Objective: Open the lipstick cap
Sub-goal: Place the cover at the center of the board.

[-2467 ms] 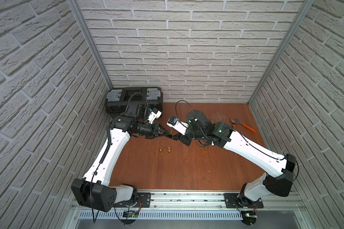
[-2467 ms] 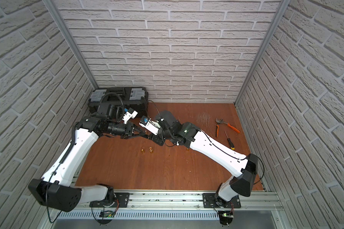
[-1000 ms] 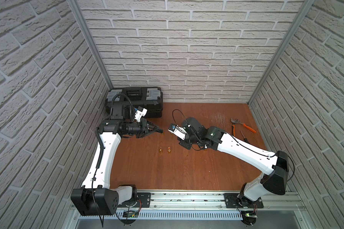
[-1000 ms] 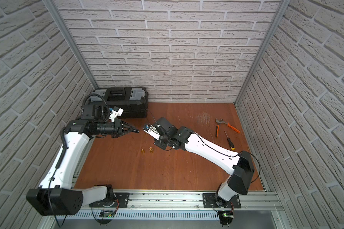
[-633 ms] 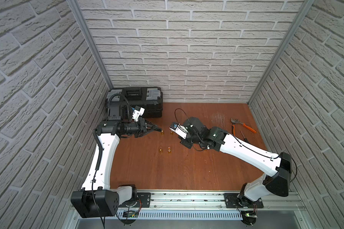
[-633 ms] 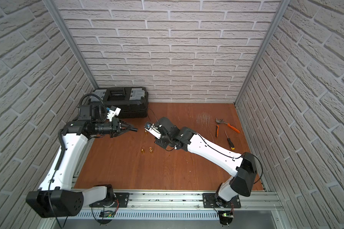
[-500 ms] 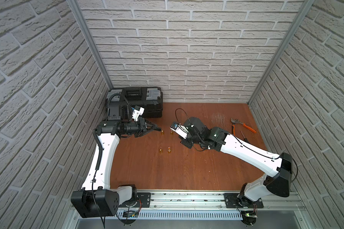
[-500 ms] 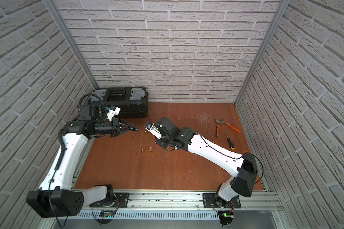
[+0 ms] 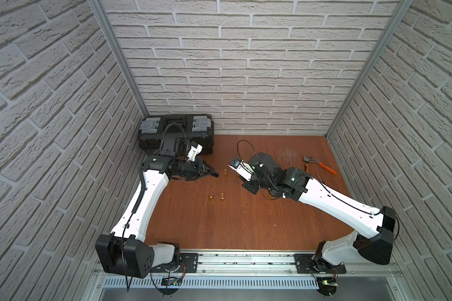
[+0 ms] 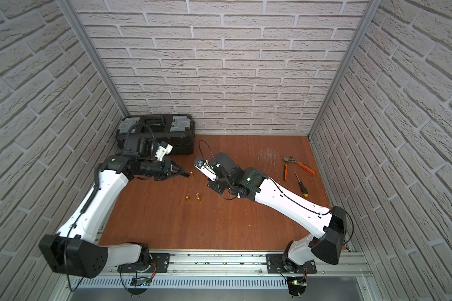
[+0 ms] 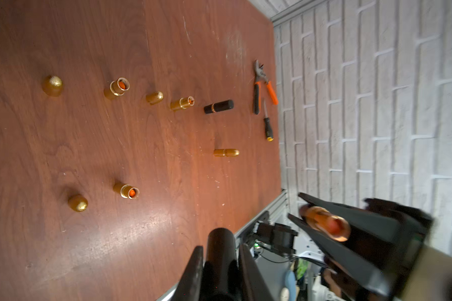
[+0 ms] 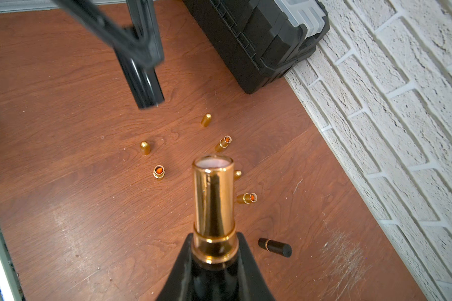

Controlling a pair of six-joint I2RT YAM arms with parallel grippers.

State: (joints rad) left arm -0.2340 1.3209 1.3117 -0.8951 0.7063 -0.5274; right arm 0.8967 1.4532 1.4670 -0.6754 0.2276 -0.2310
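Separating from a meeting 2.5 s ago, the lipstick (image 12: 214, 198) sits clenched in the right end effector (image 12: 214, 238), bare gold tube exposed. The black cap (image 11: 219, 247) rides clamped in the left end effector (image 9: 214, 174), now well apart at 9 o'clock above the tabletop (image 9: 245, 221). The opening looks done.

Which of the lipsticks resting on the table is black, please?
The capped black lipstick lying nearest the pliers; every other one on the table is gold.

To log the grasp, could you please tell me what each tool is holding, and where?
The left tool grips the black cap by its sides; the right tool grips the uncapped lipstick at its dark base, gold tube protruding.
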